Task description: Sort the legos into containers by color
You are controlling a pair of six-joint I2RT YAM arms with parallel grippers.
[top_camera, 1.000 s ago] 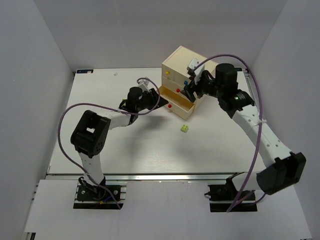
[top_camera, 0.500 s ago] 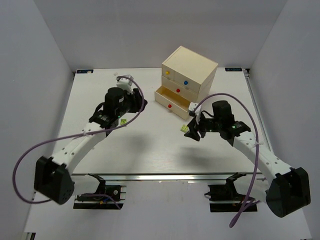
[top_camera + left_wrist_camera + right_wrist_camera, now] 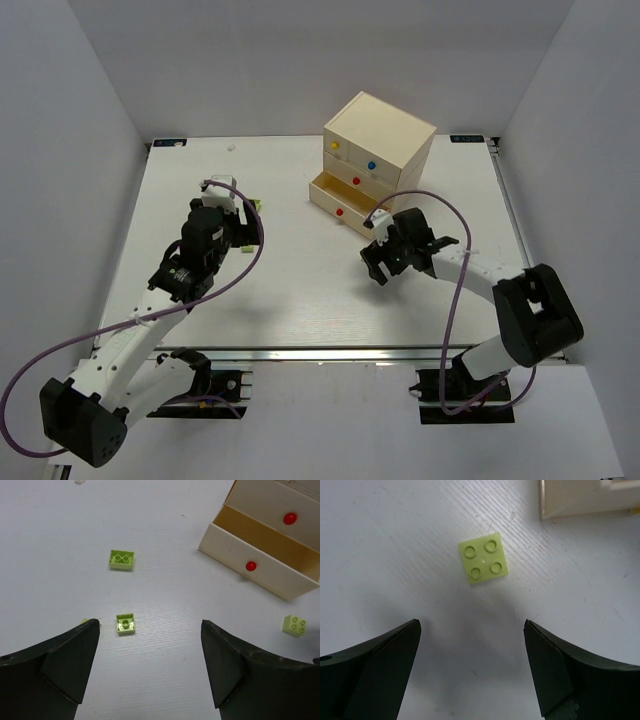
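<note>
Barely started tbh. Right tool is spread wide, empty, hovering over a lime lego on the bench. Left tool is likewise open above two lime bricks. Beyond them, the red-knob drawer is pulled out, seemingly empty. A second ago only the right arm was up at the chest.

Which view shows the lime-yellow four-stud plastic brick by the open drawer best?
Right wrist: the lime-yellow four-stud plastic brick lies studs up, large, just ahead of the open right pincer. Left wrist shows it small at the right edge. Top external: I can't see it; the right pincer seems to cover it.
</note>
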